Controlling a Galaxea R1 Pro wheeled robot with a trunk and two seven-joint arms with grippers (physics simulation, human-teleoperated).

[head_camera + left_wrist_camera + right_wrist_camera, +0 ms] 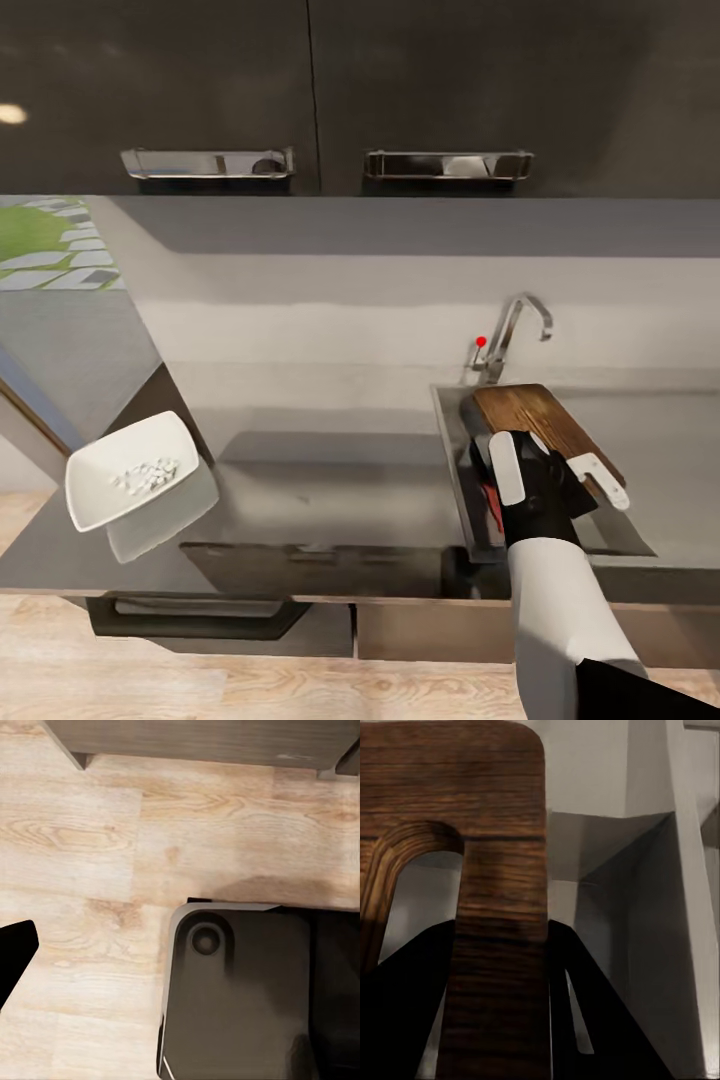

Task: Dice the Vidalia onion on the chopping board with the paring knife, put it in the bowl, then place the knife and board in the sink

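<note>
Head view: diced onion (146,474) already lies in the bowl (100,480) on the countertop (330,480) as the right gripper (545,480), pinching the chopping board (540,420) by its handle, holds it over the sink (452,440), not yet released.

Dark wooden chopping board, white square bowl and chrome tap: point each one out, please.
Dark wooden chopping board (535,415), head view: its top face, over the sink.
White square bowl (105,480), head view: its sloping inner wall.
Chrome tap (520,315), head view: its curved spout.
</note>
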